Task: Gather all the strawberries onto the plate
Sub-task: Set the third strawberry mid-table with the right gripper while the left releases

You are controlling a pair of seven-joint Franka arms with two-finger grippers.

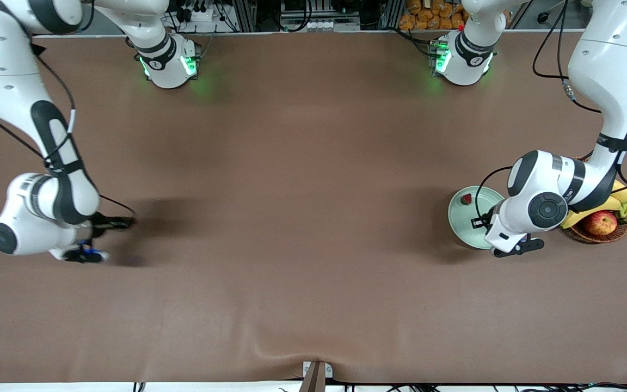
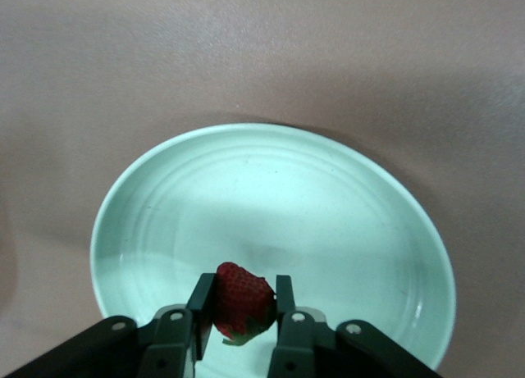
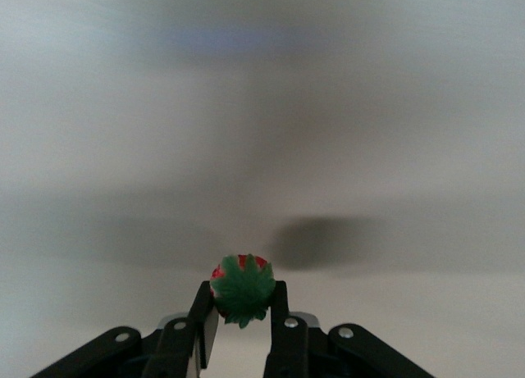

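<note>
The pale mint-green plate [image 1: 468, 226] lies near the left arm's end of the table and fills the left wrist view [image 2: 271, 198]. My left gripper [image 2: 244, 300] is over the plate, shut on a red strawberry [image 2: 240, 300]. In the front view a strawberry [image 1: 466, 199] shows against the plate; it is not the held one. My right gripper [image 3: 240, 300] is shut on a second strawberry [image 3: 242, 286] with its green cap facing the camera. That gripper [image 1: 125, 221] is above the bare table at the right arm's end. A third strawberry is in view on the plate.
A brown wicker basket [image 1: 599, 235] with a red-yellow apple [image 1: 601, 222] and bananas [image 1: 615, 202] stands right beside the plate, toward the left arm's end and partly under the left arm. The brown table [image 1: 302, 218] stretches between the two arms.
</note>
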